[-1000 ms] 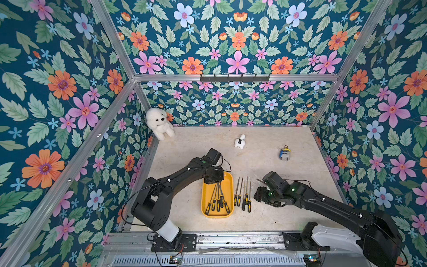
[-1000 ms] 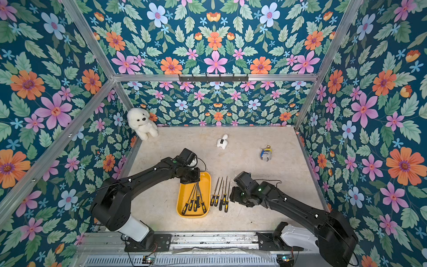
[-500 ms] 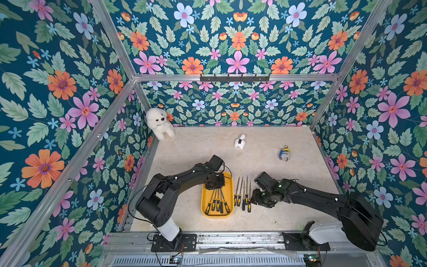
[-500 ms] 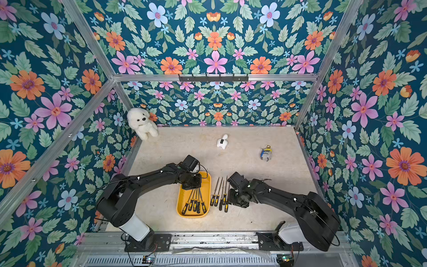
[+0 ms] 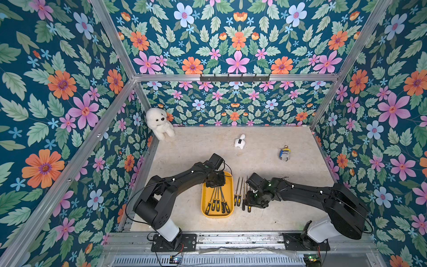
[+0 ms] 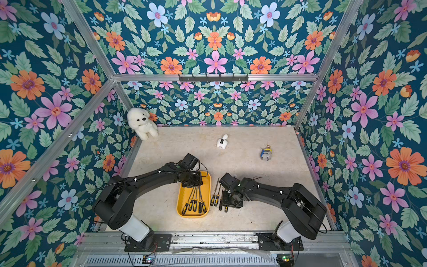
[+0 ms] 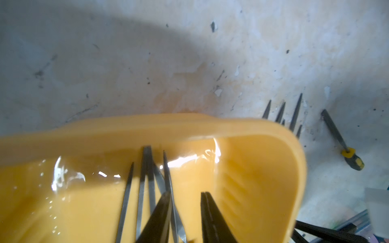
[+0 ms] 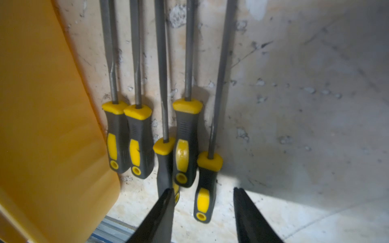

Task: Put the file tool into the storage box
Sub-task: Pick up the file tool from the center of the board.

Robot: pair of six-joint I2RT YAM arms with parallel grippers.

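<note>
The storage box (image 5: 203,208) is a shallow yellow tray (image 6: 179,203) at the front of the table, with several black-and-yellow file tools (image 5: 217,203) lying in it. My left gripper (image 7: 185,195) hangs over its far end (image 5: 216,182), open, with grey blades (image 7: 145,168) beside one finger. Several more files (image 5: 238,187) lie in a row on the table right of the box (image 8: 42,105). My right gripper (image 8: 203,190) is open low over their handles (image 5: 250,203). Its jaws stand either side of the rightmost file's handle (image 8: 207,183) without touching it.
A white plush dog (image 5: 159,123) sits in the far left corner. A small white toy (image 5: 239,141) and a keyring charm (image 5: 284,154) lie on the far half of the table. Floral walls close three sides, and a metal rail (image 5: 231,239) runs along the front.
My left gripper has come down over the box's far end and opened. My right gripper has shifted toward the file handles and its jaws stand open around the rightmost handle.
</note>
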